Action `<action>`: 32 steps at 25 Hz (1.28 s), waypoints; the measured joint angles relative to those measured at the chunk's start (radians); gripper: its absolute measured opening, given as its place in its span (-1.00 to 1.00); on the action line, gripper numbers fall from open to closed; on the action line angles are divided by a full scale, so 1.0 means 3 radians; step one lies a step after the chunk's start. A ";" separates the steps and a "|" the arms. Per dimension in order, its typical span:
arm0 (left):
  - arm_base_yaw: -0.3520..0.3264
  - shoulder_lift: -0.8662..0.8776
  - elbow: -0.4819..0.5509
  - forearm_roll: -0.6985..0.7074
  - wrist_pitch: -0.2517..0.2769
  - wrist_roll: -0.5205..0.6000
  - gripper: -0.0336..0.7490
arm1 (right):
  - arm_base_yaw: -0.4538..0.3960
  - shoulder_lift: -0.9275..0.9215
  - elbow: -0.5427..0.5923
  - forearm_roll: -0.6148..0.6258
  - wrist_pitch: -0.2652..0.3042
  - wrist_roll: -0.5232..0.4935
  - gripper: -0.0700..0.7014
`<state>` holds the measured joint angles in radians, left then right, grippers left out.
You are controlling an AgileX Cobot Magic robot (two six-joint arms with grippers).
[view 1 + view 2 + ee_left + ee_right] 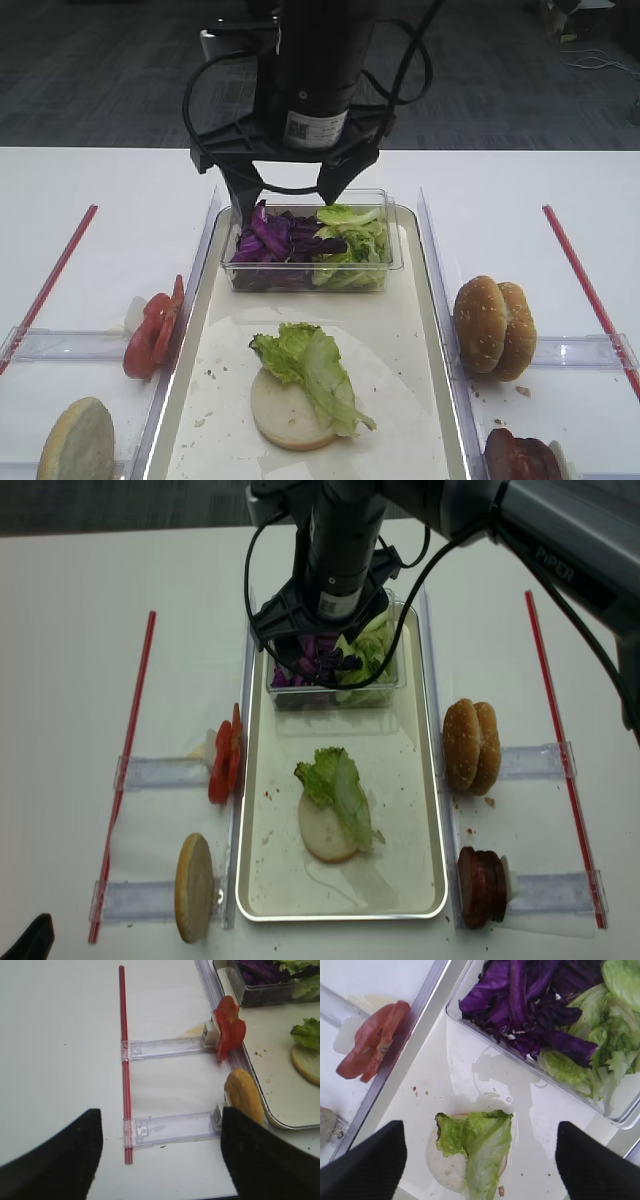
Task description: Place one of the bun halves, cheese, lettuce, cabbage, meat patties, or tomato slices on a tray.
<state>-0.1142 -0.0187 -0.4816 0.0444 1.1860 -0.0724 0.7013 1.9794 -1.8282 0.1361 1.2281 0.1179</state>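
At far left the left gripper [160, 1155] shows only two matte black fingers set wide apart over bare white table, holding nothing. Beside it, glossy red tomato slices [152, 333] stand on edge by a clear rail. On the cream tray [410, 810], a pale round bun half [290, 412] carries crinkly lettuce [318, 368]. The right gripper [292, 195] hangs with fingers spread wide and empty over the clear tub [395, 255] of purple cabbage [275, 240]. Its arm reads "PiPER". Sesame buns [495, 327] stand right
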 joint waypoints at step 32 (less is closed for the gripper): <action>0.0000 0.0000 0.0000 0.0000 0.0000 0.0000 0.30 | -0.1939 -0.0023 0.0094 -0.0410 0.0031 -0.0078 0.63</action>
<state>-0.1142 -0.0187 -0.4816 0.0444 1.1860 -0.0724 0.1196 1.9725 -1.8001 0.0132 1.2375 0.0946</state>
